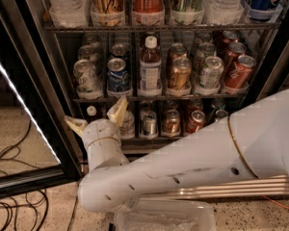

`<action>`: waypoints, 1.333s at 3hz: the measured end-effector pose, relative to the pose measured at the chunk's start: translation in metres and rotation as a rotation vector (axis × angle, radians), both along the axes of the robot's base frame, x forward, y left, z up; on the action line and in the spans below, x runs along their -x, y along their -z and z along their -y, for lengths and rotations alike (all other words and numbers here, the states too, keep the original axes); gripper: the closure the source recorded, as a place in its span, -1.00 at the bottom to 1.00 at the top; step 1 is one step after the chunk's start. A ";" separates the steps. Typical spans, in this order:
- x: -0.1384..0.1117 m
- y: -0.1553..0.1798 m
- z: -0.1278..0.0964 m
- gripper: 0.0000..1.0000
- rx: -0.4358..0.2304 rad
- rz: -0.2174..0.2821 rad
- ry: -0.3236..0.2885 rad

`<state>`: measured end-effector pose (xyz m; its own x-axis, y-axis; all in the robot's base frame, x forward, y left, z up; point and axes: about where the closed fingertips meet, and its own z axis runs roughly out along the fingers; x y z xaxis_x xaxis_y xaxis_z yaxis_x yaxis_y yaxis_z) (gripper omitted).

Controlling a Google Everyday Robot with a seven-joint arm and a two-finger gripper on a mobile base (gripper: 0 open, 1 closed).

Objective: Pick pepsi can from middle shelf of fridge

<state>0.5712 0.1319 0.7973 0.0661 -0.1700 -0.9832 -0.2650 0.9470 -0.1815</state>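
Pepsi can (118, 76): deep blue body, white and red marks, silver top with tab. Upright in front row of middle shelf (183, 98), second slot from left edge, seated in white cup-holder. Middle shelf: dark wire rack, fridge-wide. Fridge (33, 81): black frame, dark interior, door open. Claw (96, 118): below shelf's front rail near left edge, fingers spread, clear of can.

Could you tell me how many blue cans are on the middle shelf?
2 blue cans, one behind the other, second from left, above the open gripper; others may hide behind.

Matt tool (95, 109) below glossy pepsi can (118, 76)
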 end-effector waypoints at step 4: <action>-0.012 -0.058 0.074 -0.64 0.080 0.132 0.294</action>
